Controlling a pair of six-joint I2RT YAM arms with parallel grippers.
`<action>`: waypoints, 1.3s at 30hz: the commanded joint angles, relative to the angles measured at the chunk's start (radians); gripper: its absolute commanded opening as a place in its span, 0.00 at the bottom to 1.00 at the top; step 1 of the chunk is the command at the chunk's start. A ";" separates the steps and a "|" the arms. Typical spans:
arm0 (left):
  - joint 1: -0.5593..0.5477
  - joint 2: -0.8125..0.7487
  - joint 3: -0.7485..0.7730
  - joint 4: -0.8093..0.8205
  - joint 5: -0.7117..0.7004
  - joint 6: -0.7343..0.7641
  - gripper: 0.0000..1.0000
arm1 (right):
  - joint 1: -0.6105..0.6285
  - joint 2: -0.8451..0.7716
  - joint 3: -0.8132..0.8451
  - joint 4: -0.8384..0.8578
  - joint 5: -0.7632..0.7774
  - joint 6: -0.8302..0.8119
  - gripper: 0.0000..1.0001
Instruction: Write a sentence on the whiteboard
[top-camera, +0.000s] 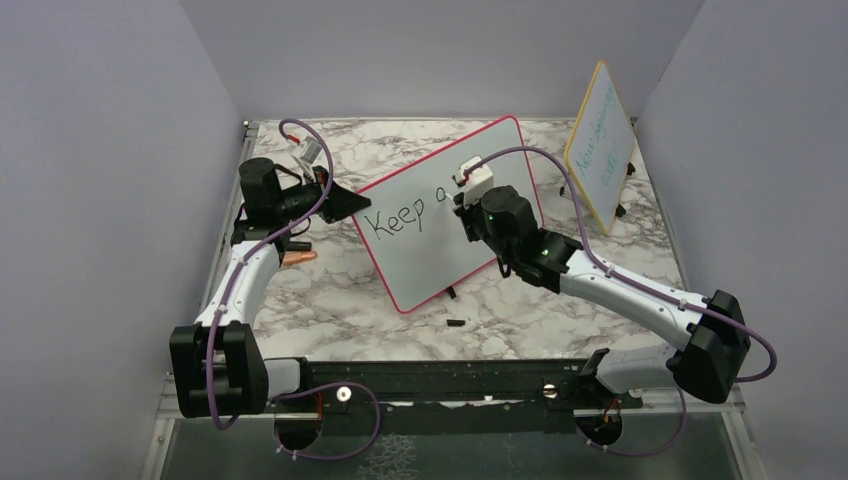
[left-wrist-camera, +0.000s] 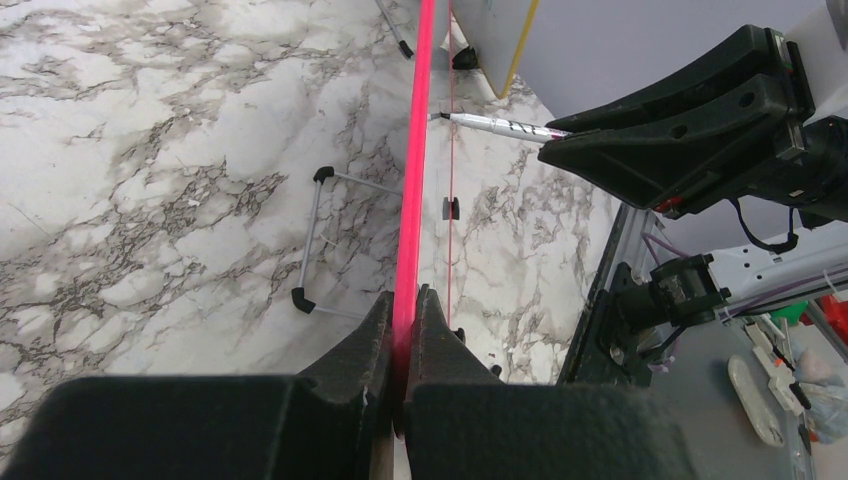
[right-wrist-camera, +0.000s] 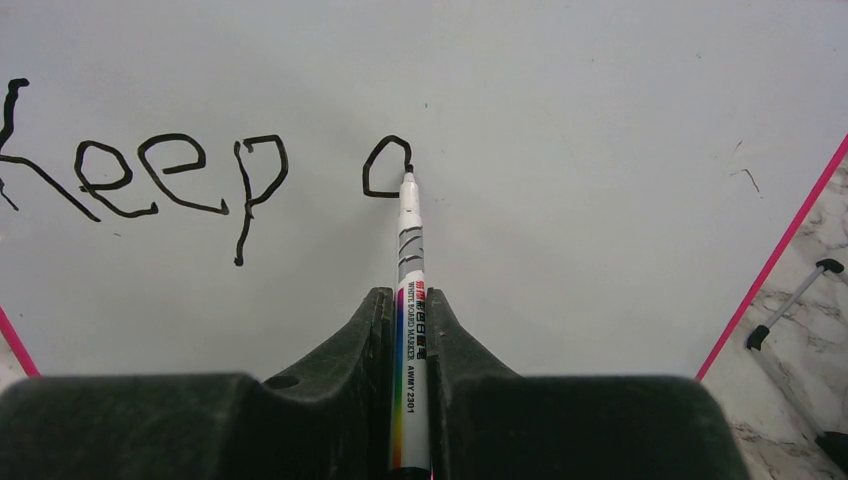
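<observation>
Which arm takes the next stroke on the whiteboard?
Right. The right tool grips the marker, tip on the board at the half-drawn letter. The left tool is clamped on the board's edge.

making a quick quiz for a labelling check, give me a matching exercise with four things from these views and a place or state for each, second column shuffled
Column A
1. left gripper
2. right gripper
3. marker
4. yellow-framed board

Column B
a. tip at the end of the unfinished sentence
b. standing at the far right, teal writing on it
c. clamped on the pink edge of the whiteboard
d. shut on the marker's barrel

Pairs: 1-c; 2-d; 3-a; 4-b
</observation>
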 joint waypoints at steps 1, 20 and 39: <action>-0.018 0.025 -0.009 -0.065 -0.039 0.086 0.00 | -0.007 0.000 0.020 -0.061 -0.019 0.015 0.00; -0.018 0.028 -0.005 -0.065 -0.039 0.086 0.00 | -0.007 0.001 0.032 -0.205 -0.100 0.024 0.00; -0.018 0.026 -0.007 -0.069 -0.041 0.085 0.00 | -0.007 -0.050 0.016 -0.081 -0.117 0.050 0.00</action>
